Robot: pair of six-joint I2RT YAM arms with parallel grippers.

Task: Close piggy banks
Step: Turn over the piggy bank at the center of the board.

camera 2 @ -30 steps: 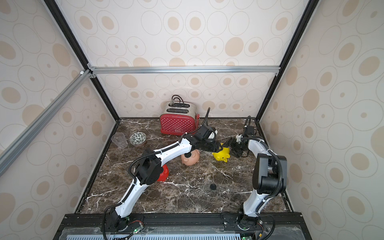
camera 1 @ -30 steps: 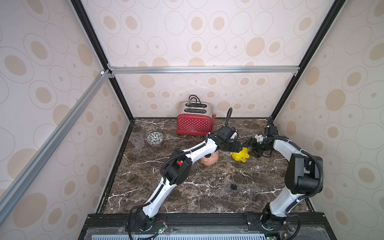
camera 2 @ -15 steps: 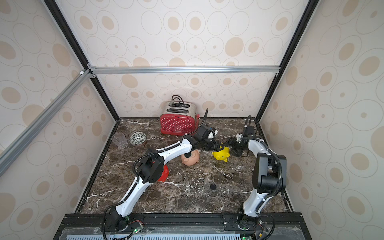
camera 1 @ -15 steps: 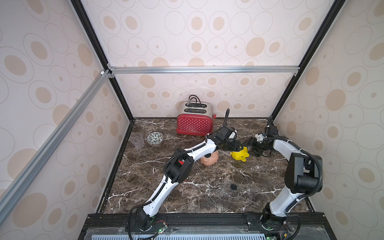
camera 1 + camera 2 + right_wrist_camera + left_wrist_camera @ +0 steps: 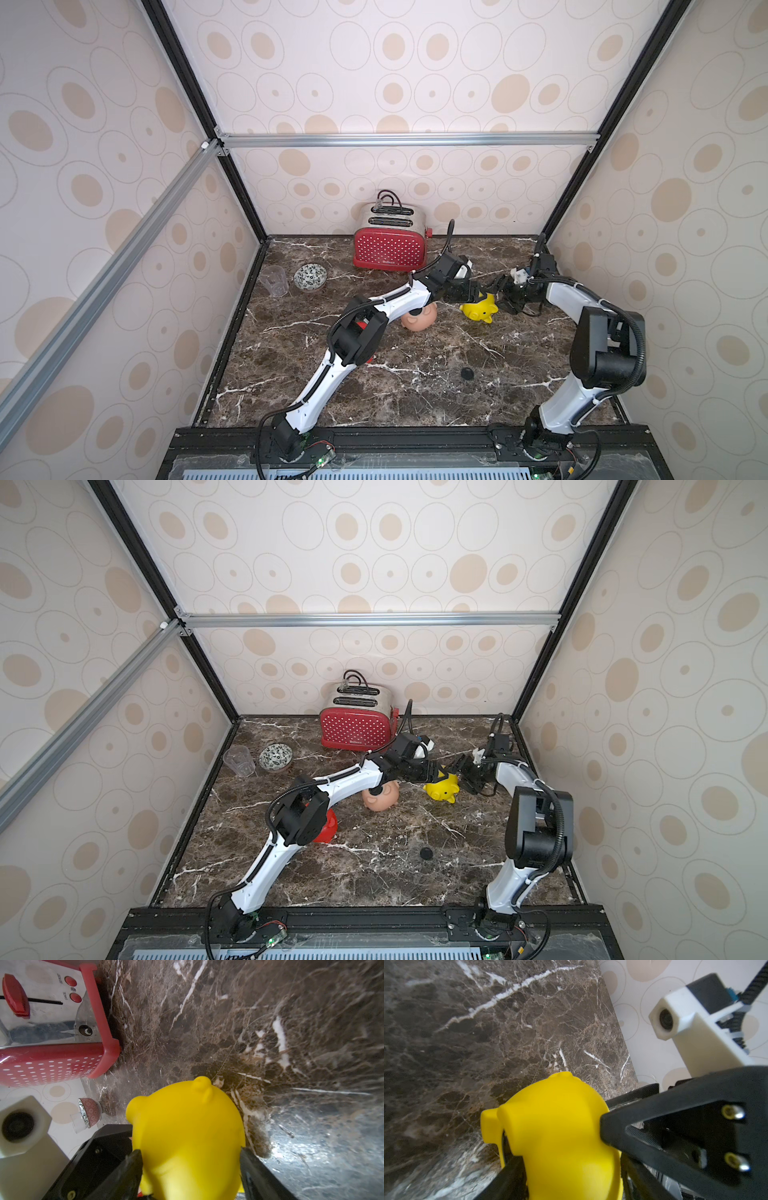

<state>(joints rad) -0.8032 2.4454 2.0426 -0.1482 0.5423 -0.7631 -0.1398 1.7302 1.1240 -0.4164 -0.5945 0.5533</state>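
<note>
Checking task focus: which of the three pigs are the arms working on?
The yellow pig, gripped by the left gripper and right gripper. The peach pig and red pig lie apart, partly hidden by the left arm.

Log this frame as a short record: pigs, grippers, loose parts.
yellow piggy bank: gripped by both grippers
left gripper: shut on it
right gripper: shut on it
peach-pink piggy bank: on table, partly covered by left arm
red piggy bank: mostly hidden behind left arm
small black disc: loose on table
</note>
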